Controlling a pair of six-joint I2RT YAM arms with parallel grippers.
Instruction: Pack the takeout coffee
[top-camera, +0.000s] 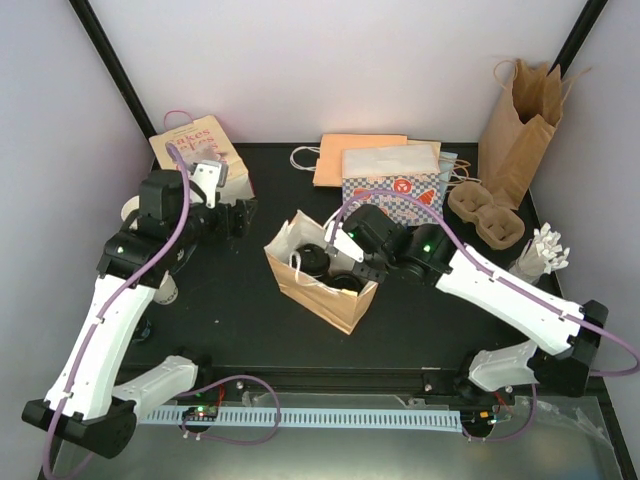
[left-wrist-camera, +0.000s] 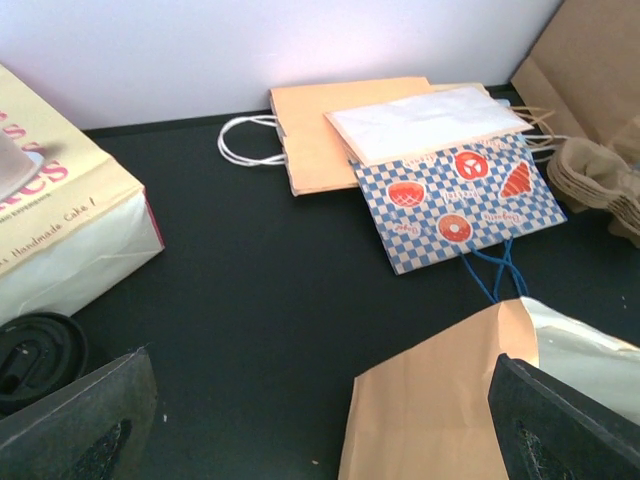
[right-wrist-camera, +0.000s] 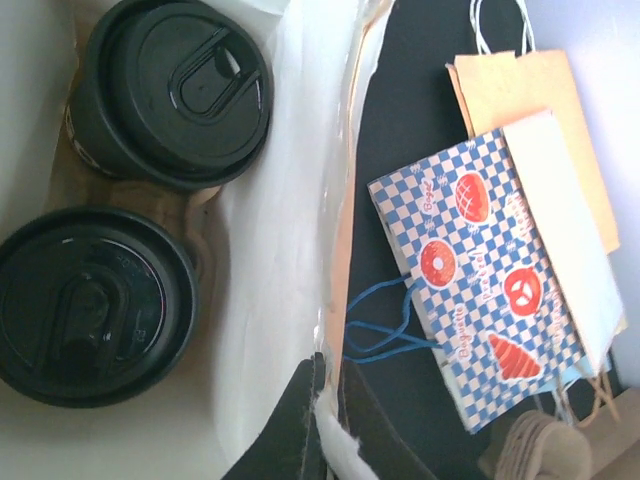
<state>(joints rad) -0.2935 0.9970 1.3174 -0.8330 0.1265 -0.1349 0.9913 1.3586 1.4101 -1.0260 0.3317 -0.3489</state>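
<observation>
right wrist view: two takeout coffee cups (right-wrist-camera: 170, 90) stand side by side deep in the brown paper bag (right-wrist-camera: 270, 300), black lids up. The right gripper (right-wrist-camera: 330, 390) is clenched on the bag's far rim, with a thin fold of white lining pinched between its fingers. the cups look packed, so the step in hand is probably handling the bag mouth. done well, that means a light, steady pull on the rim, along the wall rather than across it, so the paper does not tear and the bag does not tip its cups. the left gripper (left-wrist-camera: 320, 425) is released, its fingers spread wide, hanging over the table beside the bag, and it could steady the opposite wall. only the lids show; the cup bodies are hidden, and a strip of brown card between them may be a carrier, though i cannot tell. how much paper the fingers pinch is cut off at the frame's edge. in the top external view the arm covers that rim.
</observation>
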